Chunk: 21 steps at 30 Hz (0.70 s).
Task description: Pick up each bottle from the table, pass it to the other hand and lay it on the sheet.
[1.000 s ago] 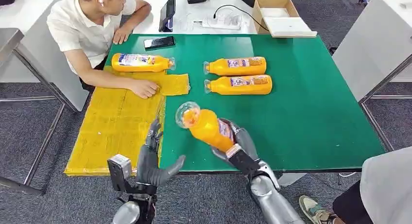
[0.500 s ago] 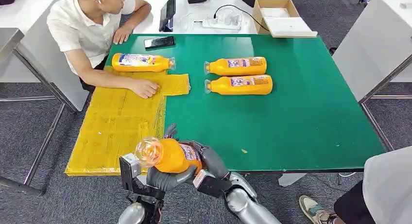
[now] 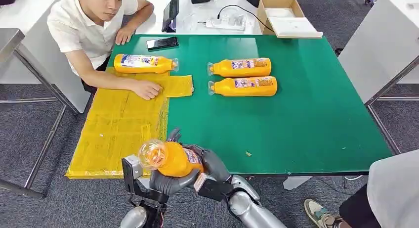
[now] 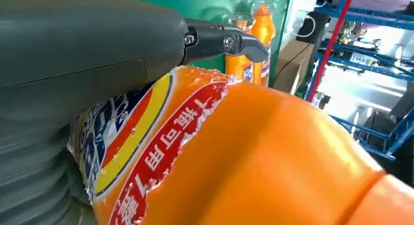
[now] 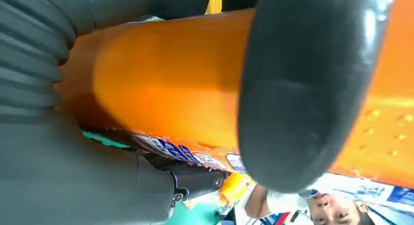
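Note:
An orange bottle [image 3: 170, 159] hangs over the table's near edge, clear cap end pointing left. My right hand [image 3: 213, 164] grips its base end, seen close as the bottle [image 5: 166, 83] against the ribbed palm. My left hand [image 3: 167, 181] cups it from below, thumb and fingers closed around the labelled body [image 4: 254, 152]. The yellow sheet [image 3: 116, 126] covers the table's left side, with one bottle [image 3: 143, 63] lying at its far end. Two more bottles [image 3: 240, 67] [image 3: 244, 86] lie side by side on the green table [image 3: 306, 114].
A seated person leans on the far left corner, one hand [image 3: 147, 90] resting on the sheet. A phone [image 3: 162, 43] lies at the table's back edge, a cardboard box [image 3: 281, 13] behind it. Another person [image 3: 395, 188] stands at the near right.
My right hand has carried the bottle left and toward me, from over the table into my left hand, which has closed around it. In the last half second almost nothing moved.

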Each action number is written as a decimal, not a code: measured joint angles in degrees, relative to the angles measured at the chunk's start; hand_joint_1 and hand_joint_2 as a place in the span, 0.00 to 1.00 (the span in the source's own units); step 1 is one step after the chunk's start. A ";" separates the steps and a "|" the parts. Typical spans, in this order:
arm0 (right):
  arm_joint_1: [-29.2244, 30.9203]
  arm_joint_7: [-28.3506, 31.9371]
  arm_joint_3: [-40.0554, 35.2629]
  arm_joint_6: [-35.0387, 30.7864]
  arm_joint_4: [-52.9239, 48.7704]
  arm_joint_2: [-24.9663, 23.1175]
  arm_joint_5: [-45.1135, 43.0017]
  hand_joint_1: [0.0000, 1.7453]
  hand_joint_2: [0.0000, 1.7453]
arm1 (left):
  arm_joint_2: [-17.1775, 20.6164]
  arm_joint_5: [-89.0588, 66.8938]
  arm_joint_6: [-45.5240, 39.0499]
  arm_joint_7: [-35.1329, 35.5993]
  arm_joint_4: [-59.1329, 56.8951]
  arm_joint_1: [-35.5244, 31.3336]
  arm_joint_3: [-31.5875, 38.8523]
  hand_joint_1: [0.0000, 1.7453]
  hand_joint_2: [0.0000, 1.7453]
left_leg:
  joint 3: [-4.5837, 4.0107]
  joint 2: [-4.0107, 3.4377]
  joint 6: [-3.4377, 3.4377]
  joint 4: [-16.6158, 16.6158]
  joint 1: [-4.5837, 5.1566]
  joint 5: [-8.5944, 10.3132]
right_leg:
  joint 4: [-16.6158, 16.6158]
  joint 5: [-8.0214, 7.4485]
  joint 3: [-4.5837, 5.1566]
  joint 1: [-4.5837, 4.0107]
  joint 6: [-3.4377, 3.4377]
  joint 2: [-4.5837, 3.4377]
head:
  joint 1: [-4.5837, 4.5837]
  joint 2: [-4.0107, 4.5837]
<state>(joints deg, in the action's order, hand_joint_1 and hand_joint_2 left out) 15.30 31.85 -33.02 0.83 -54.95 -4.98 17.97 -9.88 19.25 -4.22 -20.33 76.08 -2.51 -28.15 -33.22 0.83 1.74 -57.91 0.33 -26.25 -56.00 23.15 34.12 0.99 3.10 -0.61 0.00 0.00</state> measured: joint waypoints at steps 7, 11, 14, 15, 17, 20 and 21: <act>1.37 0.17 -0.77 0.13 3.30 -1.11 -1.57 0.00 0.00 | 0.02 1.73 0.79 -1.03 -0.02 -0.10 0.54 1.00 1.00 | 0.01 -0.01 0.00 0.00 0.00 0.00 | 0.00 0.00 0.01 0.00 0.00 0.00 | 0.00 0.00; 0.66 0.94 -0.77 -0.78 4.33 -1.68 -2.62 0.00 0.00 | 0.04 5.90 0.79 1.03 -0.04 -0.15 1.55 1.00 1.00 | 0.00 0.00 0.00 0.00 -0.01 0.00 | -0.01 0.00 0.02 0.00 0.00 0.00 | 0.02 0.02; -0.07 1.09 -0.72 -1.42 4.33 -2.12 -3.63 0.00 0.00 | 0.11 8.50 0.98 1.27 -0.22 -0.23 2.47 1.00 1.00 | 0.00 -0.02 0.00 0.00 0.00 0.00 | 0.00 0.00 0.02 0.00 0.00 -0.01 | 0.00 0.00; -0.26 1.18 -0.68 -1.81 4.31 -2.25 -3.89 0.00 0.00 | 0.11 9.23 1.18 1.38 -0.39 -0.28 2.82 1.00 1.00 | 0.00 -0.01 0.00 0.00 0.00 0.00 | 0.00 0.00 0.02 0.00 0.00 0.00 | 0.02 0.00; -0.40 1.20 -0.59 -2.38 4.26 -2.49 -4.15 0.00 0.00 | 0.13 9.93 1.22 1.55 -0.57 -0.28 3.59 1.00 1.00 | 0.00 -0.02 0.00 0.00 0.00 0.00 | 0.00 0.00 0.02 0.00 0.00 -0.01 | 0.00 0.02; -0.60 1.20 -0.51 -3.21 4.24 -2.54 -4.61 0.00 0.00 | 0.37 9.17 -0.27 0.40 -0.61 -0.26 4.70 1.00 1.00 | 0.00 -0.02 0.00 0.00 0.00 0.00 | 0.00 0.00 0.02 0.00 0.00 -0.01 | 0.02 0.00; -0.80 1.25 -0.39 -3.65 4.22 -2.54 -4.63 0.00 0.00 | 0.37 8.81 -1.67 -0.55 -0.61 -0.36 5.31 1.00 1.00 | 0.01 -0.04 0.00 0.00 0.00 0.00 | 0.00 0.00 0.01 0.00 0.00 -0.01 | 0.00 0.00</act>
<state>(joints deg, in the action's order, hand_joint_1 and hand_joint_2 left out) 14.51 33.09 -33.42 -2.82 -50.73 -7.52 13.33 -9.51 28.06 -5.88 -20.88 75.47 -2.87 -22.84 -33.21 0.79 1.74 -57.91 0.33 -26.25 -56.00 23.15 34.13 0.98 3.09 -0.62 0.00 0.00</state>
